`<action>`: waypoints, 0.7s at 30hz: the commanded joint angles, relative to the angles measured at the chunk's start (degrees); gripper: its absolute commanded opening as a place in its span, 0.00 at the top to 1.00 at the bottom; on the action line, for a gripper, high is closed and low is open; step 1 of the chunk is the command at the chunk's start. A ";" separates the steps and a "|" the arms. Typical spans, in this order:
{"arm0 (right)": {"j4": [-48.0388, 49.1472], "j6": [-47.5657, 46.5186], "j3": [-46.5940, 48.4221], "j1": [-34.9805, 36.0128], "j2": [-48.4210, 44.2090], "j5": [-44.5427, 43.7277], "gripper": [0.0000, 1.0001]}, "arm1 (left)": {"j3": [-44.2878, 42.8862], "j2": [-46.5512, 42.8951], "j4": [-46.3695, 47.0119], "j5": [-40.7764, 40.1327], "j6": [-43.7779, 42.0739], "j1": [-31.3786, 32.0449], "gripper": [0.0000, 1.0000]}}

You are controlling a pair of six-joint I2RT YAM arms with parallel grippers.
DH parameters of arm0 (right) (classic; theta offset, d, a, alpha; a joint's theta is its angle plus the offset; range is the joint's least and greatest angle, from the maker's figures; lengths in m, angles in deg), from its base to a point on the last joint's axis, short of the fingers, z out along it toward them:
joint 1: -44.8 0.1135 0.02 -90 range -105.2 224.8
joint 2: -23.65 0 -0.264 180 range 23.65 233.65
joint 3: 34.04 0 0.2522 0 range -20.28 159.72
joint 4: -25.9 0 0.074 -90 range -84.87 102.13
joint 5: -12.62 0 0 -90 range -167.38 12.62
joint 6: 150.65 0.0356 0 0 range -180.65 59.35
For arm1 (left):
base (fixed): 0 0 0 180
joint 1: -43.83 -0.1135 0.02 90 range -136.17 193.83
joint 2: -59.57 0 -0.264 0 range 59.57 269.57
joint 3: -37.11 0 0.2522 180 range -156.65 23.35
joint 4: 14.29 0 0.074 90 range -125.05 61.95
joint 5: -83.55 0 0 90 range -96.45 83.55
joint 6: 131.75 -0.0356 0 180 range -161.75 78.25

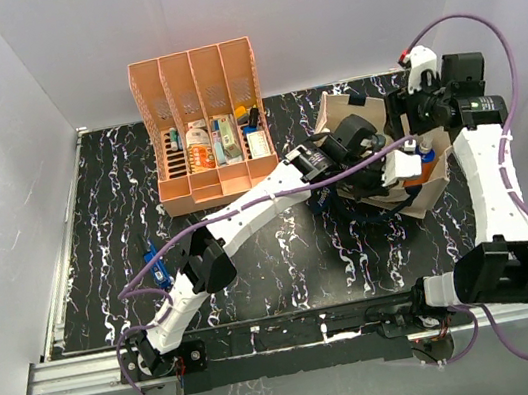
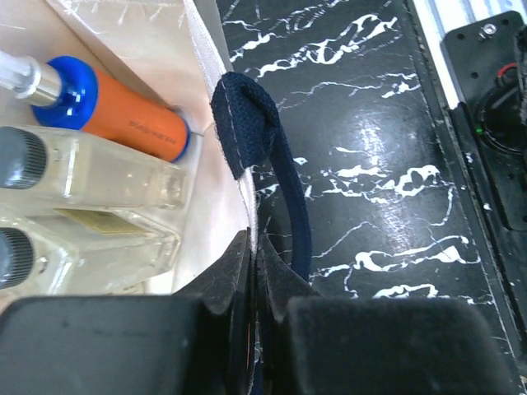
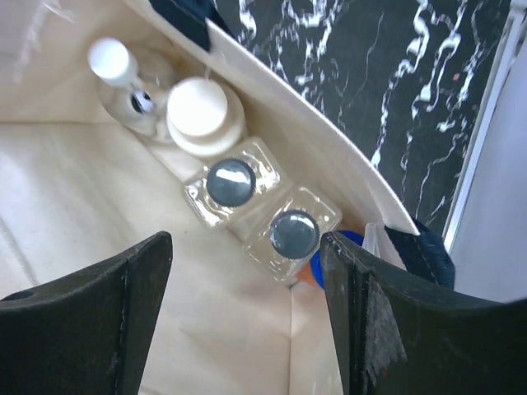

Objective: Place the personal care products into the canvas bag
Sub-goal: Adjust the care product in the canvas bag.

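Observation:
The cream canvas bag [image 1: 335, 113] stands at the right of the table, mouth open. My left gripper [image 1: 380, 164] is shut on the bag's rim [image 2: 247, 193] beside a navy strap [image 2: 251, 123]. In the left wrist view an orange-brown blue-capped bottle [image 2: 132, 122] and two clear square bottles [image 2: 90, 177] lie inside. My right gripper [image 3: 245, 247] hangs open and empty over the bag's inside [image 3: 99, 206]. Below it are a white cylinder [image 3: 202, 111], a clear white-topped bottle [image 3: 123, 78] and two clear grey-capped square bottles [image 3: 232, 183]. A small blue bottle [image 1: 155, 263] lies on the table by the left arm.
An orange four-slot file rack [image 1: 202, 127] with small packs and pens stands at the back, left of the bag. The black marbled table [image 1: 284, 255] has white walls on three sides and a metal rail at the near edge.

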 commanded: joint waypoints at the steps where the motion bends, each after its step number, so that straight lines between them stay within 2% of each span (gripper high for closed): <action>1: 0.23 2.32 6.76 -0.35 -2.69 3.98 0.25 | -4.24 -3.58 2.83 -0.61 1.32 0.99 1.00; 6: 0.08 3.66 8.84 -0.35 -3.00 3.63 0.25 | -4.91 -4.47 4.40 -2.41 2.12 1.05 1.00; 21: 0.08 3.46 4.18 -0.33 -7.28 2.12 0.24 | -5.12 -6.76 7.41 -3.99 5.60 2.03 1.00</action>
